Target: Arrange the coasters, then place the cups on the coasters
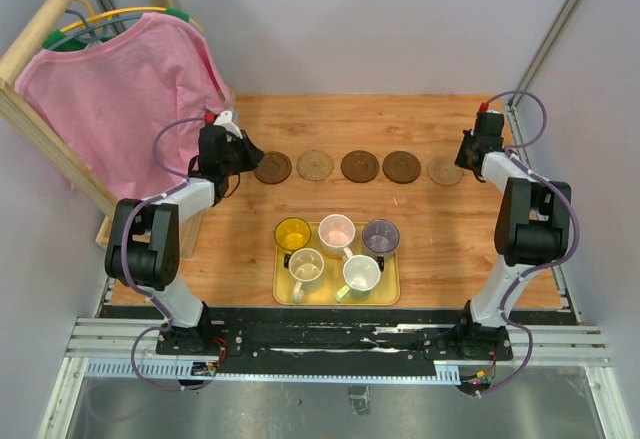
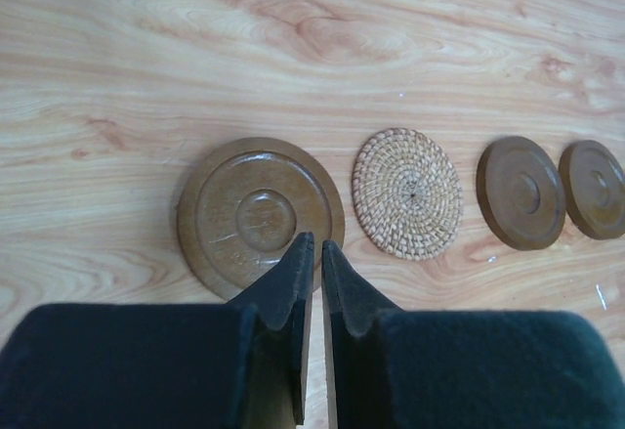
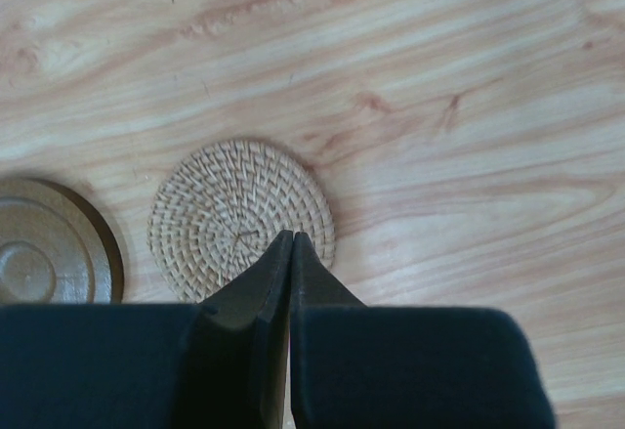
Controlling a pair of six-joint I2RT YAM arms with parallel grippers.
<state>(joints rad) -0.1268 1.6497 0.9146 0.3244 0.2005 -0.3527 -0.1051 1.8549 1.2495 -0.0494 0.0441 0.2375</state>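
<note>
Found five coasters [image 1: 360, 166] laid in one even row across the bench [image 1: 450, 249], toward its far edge; judged arranging done or nearly so. Found all five cups [image 1: 336, 229] upright on the yellow tray [image 1: 337, 301] by the near edge, apparently empty, none yet on a coaster; judged placing wholly outstanding. Noted left end effector [image 2: 312, 243] over the coaster nearest the left edge, fingers almost together, holding nothing. Noted right end effector [image 3: 292, 235] over the coaster nearest the right edge, closed, empty.
</note>
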